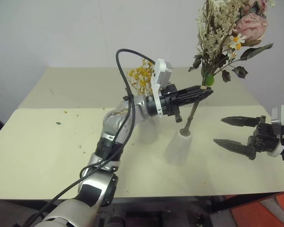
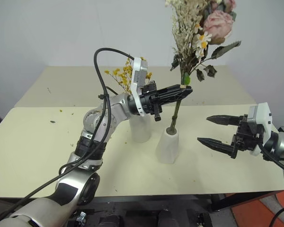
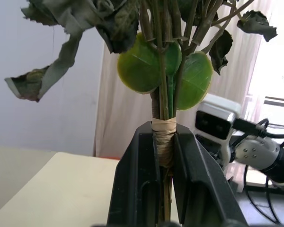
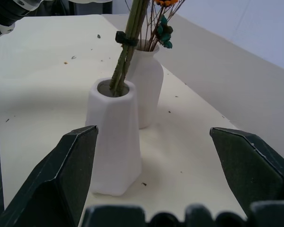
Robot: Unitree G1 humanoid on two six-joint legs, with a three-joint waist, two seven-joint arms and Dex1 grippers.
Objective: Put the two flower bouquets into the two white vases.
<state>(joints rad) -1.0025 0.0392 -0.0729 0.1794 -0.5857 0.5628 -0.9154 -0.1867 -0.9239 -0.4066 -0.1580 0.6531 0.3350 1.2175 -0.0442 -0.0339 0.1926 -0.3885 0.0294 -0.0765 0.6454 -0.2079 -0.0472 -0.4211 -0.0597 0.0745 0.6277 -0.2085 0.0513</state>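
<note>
My left gripper [image 2: 180,93] was clamped on the big bouquet [image 2: 199,28], stems nearly upright with their tips already in the mouth of the cone vase [image 2: 167,145] right below. Off to the right, my right gripper [image 2: 217,132] sat open and empty, so the left just needed to go straight down.

Cream table [image 1: 47,156] (crumb-flecked) with two white vases [image 2: 167,145].

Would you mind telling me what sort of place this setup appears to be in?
Probably an indoor lab or test room: a plain cream table against a bare white wall, a curtained window to one side, and on the table just two white vases with flowers.
</note>
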